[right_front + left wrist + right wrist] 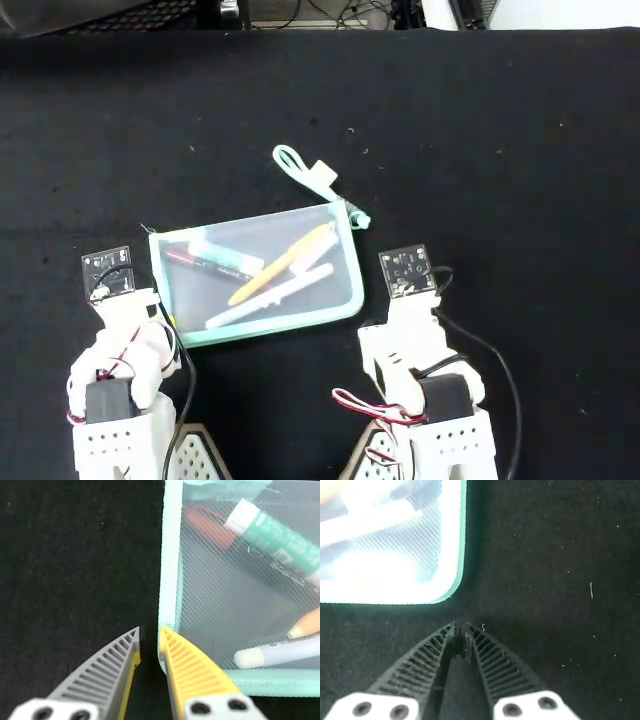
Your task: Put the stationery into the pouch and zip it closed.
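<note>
Closest to my left wrist camera are the two fingers of my left gripper (150, 632), one grey, one yellow, with a narrow gap and nothing between them. The yellow tip sits just beside the near left corner of the pouch (170, 555); I cannot tell whether it touches.

My right gripper (461, 627) has its black fingers pressed together, empty, resting over the black cloth (560, 555) a little short of the pouch's near right corner.

Through the mesh I see a green-and-white marker (280, 540) with print on its label, too blurred to read. Beside it lie a red pen (210, 522), an orange pen (310, 625) and a white pen (280, 652), all inside the pouch.

From above, the pouch lies tilted between my two arms. Its pale green strap (300, 168) trails off the far right corner.

Open cloth stretches wide beyond the pouch and to both sides. Cables (330, 12) lie past the table's far edge.
</note>
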